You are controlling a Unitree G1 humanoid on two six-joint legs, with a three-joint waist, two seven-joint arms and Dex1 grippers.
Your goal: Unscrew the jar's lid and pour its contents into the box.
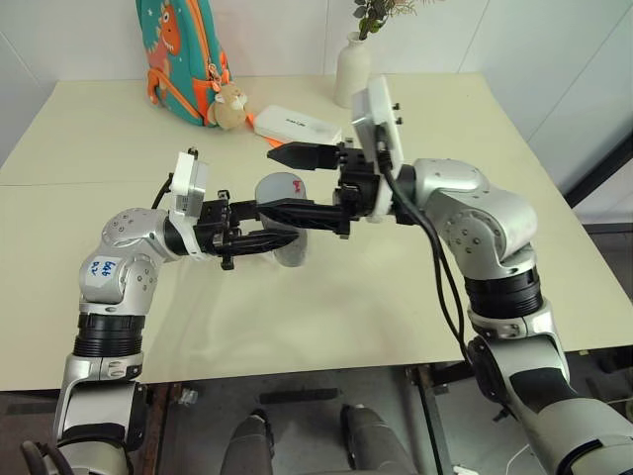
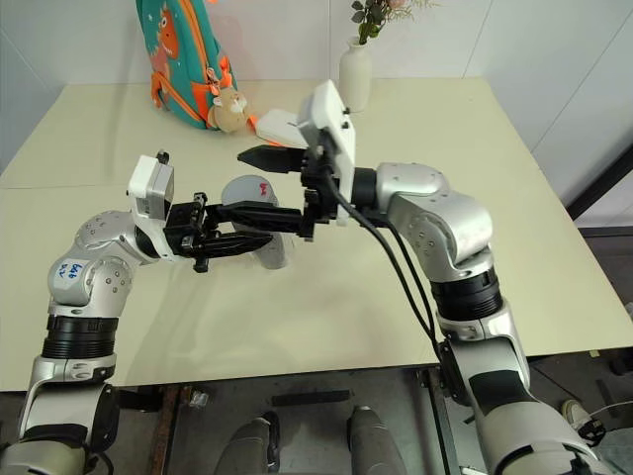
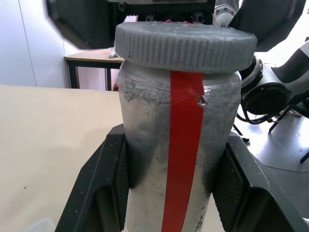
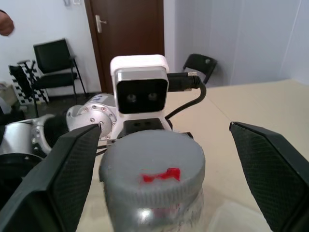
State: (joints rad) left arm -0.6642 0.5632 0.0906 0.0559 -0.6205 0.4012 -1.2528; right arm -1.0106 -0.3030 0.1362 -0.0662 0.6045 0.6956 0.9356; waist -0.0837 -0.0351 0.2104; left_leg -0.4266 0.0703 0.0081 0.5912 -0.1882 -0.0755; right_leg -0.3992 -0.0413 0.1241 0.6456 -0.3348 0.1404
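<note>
My left gripper (image 1: 295, 237) is shut on the silvery-grey jar (image 3: 145, 145), which has a red stripe down its side, and holds it above the table. The grey ribbed lid (image 4: 153, 166) with a small red mark sits on top of the jar. My right gripper (image 1: 267, 181) comes in from the right and is open, with one finger on each side of the lid (image 1: 279, 186) and a gap to both. The contents are hidden inside the jar. A clear corner, which may be the box (image 3: 41, 224), lies on the table beneath.
At the back of the cream table (image 1: 396, 327) stand a teal backpack (image 1: 183, 54), a small plush toy (image 1: 229, 104), a white oblong case (image 1: 295, 125) and a white vase (image 1: 353, 69) with flowers. The table's front edge runs just below my arms.
</note>
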